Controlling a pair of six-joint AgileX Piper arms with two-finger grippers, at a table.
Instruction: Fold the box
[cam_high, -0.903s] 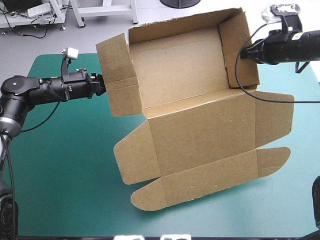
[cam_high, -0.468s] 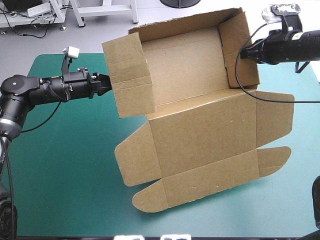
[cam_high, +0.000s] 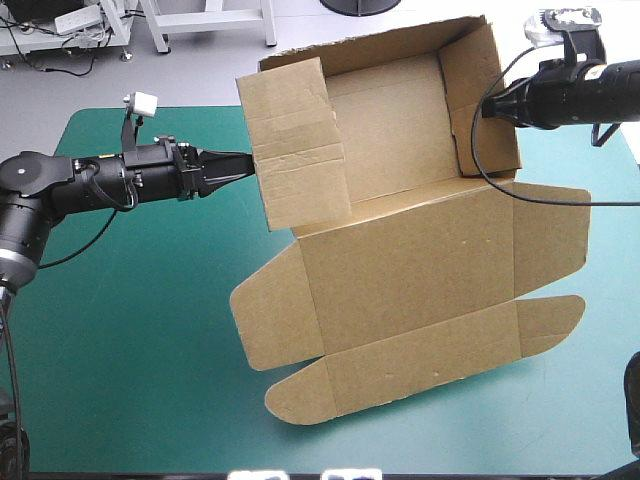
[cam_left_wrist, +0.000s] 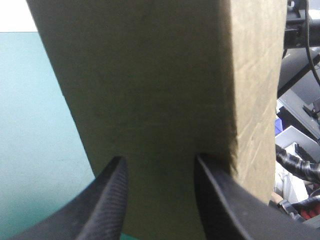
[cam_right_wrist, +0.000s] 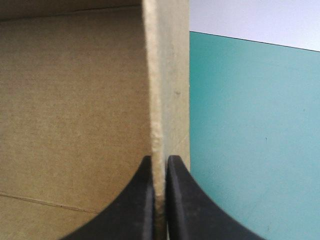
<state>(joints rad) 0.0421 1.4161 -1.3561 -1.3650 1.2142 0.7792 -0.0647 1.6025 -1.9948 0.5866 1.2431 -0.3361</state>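
The box (cam_high: 390, 120) lies mid-worktop (cam_high: 130, 330) toward the far edge, lid (cam_high: 420, 260) flat. Looks like light, stiff board that bends only at creases, so grab wall edges. Right end effector (cam_right_wrist: 160, 162) clamps the right wall (cam_high: 468, 95); left end effector (cam_left_wrist: 159, 167) is spread open against the left flap (cam_high: 295, 140).

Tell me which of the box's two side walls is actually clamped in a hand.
The right wall: the right hand is shut on its edge. The left wall leans inward with the left hand open at its outer face, gripping nothing.
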